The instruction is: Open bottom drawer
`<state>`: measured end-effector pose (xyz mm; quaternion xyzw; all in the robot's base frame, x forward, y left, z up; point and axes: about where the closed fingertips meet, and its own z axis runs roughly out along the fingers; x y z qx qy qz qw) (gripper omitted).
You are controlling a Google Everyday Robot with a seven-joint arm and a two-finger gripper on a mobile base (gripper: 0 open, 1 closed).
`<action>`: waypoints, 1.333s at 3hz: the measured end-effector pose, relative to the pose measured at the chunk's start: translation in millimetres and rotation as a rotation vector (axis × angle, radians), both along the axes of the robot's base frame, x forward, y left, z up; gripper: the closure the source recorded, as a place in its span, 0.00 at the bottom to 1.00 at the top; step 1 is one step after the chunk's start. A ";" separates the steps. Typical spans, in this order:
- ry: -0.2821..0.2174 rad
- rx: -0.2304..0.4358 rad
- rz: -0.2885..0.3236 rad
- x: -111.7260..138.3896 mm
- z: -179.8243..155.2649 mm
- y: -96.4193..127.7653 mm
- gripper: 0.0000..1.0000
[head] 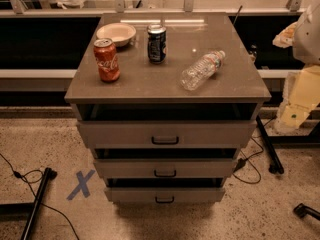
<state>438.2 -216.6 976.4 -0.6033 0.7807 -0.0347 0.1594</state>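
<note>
Bottom drawer [165, 194]: lowest of three grey fronts below the table [150, 84] front edge, black handle, long axis left-right, facing forward. Coca-Cola can [106, 60]: near left edge (upright). Gripper [295, 114]: at right edge, open

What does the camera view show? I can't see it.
A grey cabinet has three drawers; the bottom drawer looks shut. On top: red can, blue can, bowl, bottle lying down. The gripper is at the right edge.

light: dim, warm, from overhead | glare: streaks on rear desk [150, 79] top | shadows: drawer gaps [165, 113] black | pincer [294, 115]: right edge, pale-lit
</note>
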 end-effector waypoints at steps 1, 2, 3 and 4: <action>0.000 0.000 0.000 0.0 0.0 0.0 0.00; 0.020 0.046 0.027 -0.3 -4.5 -0.5 0.00; 0.017 0.143 0.115 -13.4 -32.7 8.0 0.00; -0.010 0.249 0.168 -33.6 -94.4 10.4 0.00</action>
